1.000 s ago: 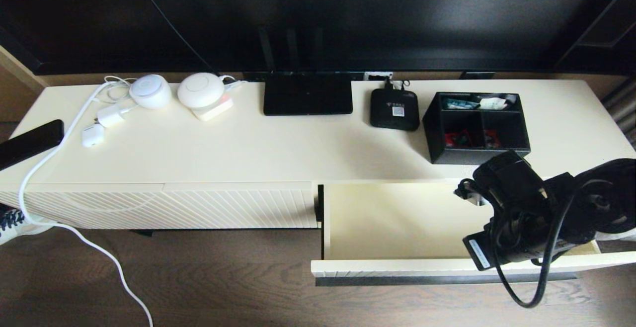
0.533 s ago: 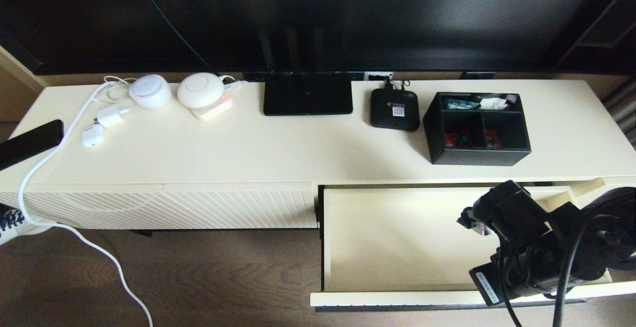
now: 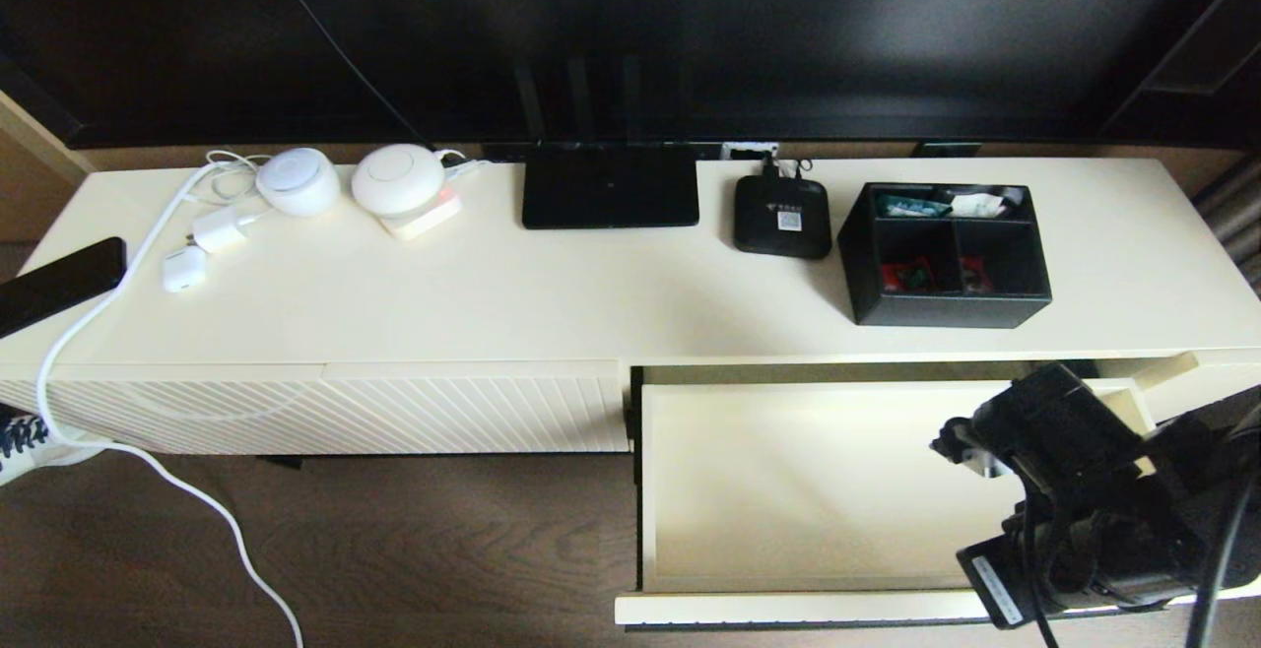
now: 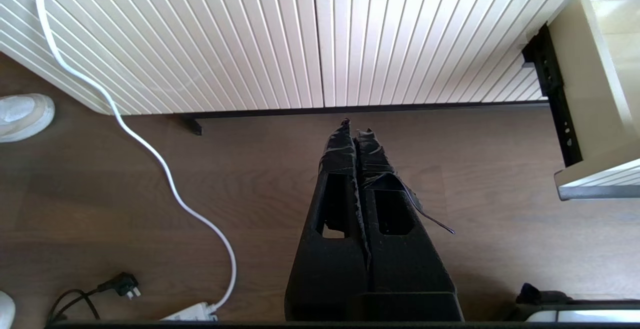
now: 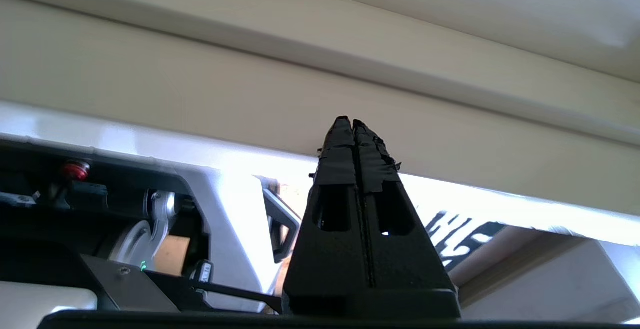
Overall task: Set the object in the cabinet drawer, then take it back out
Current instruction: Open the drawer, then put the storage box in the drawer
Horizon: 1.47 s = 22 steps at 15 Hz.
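Note:
The black organizer box [image 3: 946, 254], with red and white packets in its three compartments, stands on the cabinet top at the right, untouched. Below it the cream cabinet drawer [image 3: 808, 481] is pulled far out, its plain interior bare; its front rim [image 3: 788, 609] lies near the head view's lower edge. My right arm [image 3: 1069, 476] reaches down at the drawer's front right part. In the right wrist view the right gripper [image 5: 353, 121] is shut on nothing, its tips close against a cream panel. My left gripper [image 4: 356, 126] is shut and hangs over the floor before the cabinet.
On the cabinet top are a flat black router [image 3: 610, 185], a small black set-top box [image 3: 782, 217], two round white devices [image 3: 298, 180], chargers and a white cable [image 3: 99, 308]. A closed ribbed front [image 3: 325, 417] sits left of the drawer. A dark screen [image 3: 630, 37] spans behind.
The drawer has slid further out toward me, and my right arm has drawn back with it. The organizer box and the left arm have not moved.

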{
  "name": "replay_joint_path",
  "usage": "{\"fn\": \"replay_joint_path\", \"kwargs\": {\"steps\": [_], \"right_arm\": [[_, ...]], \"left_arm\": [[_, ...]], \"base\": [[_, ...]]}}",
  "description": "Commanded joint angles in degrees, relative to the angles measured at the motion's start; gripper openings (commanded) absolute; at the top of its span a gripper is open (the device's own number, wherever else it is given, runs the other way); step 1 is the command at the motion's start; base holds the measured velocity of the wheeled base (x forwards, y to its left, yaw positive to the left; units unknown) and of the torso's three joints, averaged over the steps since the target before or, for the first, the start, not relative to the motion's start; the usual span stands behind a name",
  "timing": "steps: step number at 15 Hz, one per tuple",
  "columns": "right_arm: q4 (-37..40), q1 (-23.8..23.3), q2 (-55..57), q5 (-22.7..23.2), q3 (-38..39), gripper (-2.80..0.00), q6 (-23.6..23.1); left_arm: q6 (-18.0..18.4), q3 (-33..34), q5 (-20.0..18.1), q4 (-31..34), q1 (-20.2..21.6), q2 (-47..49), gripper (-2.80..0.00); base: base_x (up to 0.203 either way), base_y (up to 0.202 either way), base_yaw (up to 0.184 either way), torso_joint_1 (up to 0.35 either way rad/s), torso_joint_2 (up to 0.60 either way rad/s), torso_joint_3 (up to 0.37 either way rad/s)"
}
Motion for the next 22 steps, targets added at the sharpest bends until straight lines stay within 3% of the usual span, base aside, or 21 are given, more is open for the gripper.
{"fn": "replay_joint_path", "kwargs": {"steps": [1,8,11,12,19,22], "right_arm": [[-0.55,-0.36,-6.42,-3.29,-5.01,-2.80,-0.22],[6.80,-2.93,-8.03,-9.72,-31.20,-2.80,-0.79],[6.62,-4.44,-3.45,-12.52,-35.59,-2.80,-3.37],[6.03,-4.55,-2.00,-13.48,-36.13,0.00,-3.41],[-1.52,-7.97,7.87,-13.21,-42.25,0.00,-2.80],[-1.47,-9.02,11.61,-12.59,-45.76,0.00,1.85]], "left_arm": [[0.03,0.00,0.02,0.02,0.00,0.00,-2.80],[0.03,0.00,0.02,0.02,0.00,0.00,-2.80],[0.03,0.00,0.02,0.02,0.00,0.00,-2.80],[0.03,0.00,0.02,-0.01,0.00,0.00,-2.80],[0.03,0.00,0.02,-0.06,0.00,0.00,-2.80],[0.03,0.00,0.02,0.02,0.00,0.00,-2.80]], "base": [[0.000,0.000,0.000,0.000,0.00,0.000],[0.000,0.000,0.000,0.000,0.00,0.000],[0.000,0.000,0.000,0.000,0.00,0.000],[0.000,0.000,0.000,0.000,0.00,0.000],[0.000,0.000,0.000,0.000,0.00,0.000],[0.000,0.000,0.000,0.000,0.00,0.000]]}}
